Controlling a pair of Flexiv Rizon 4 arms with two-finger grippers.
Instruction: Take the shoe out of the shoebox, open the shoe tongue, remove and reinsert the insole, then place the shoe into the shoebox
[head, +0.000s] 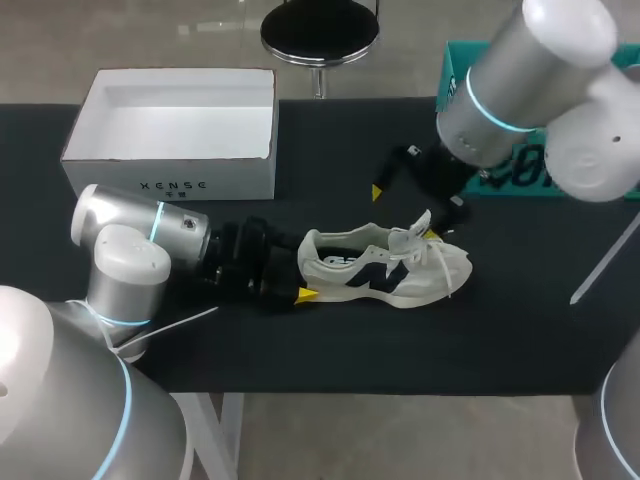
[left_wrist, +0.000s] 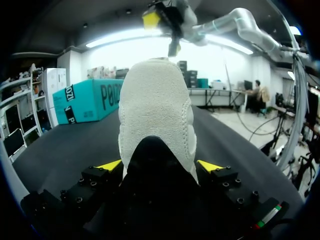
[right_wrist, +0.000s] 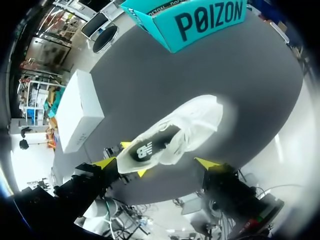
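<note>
Left gripper (left_wrist: 160, 166), yellow-tipped: nearest the robot, lying low on the black table surface (head: 520, 320), fingers pressed against both sides of the heel and clamping it.

Cream suede-and-mesh running shoe with dark navy side panel and white laces (head: 385, 268): out of its box, upright on its sole at mid-table, toe pointing towards the right arm's side.

Right gripper (head: 405, 213): above the shoe's tongue, fingers spread wide, gripping nothing; one tip just beside the laces.

White cardboard shoebox (head: 170, 180): lidless, far left edge, well apart from the shoe.

Teal printed carton (right_wrist: 200, 20): far right edge.
</note>
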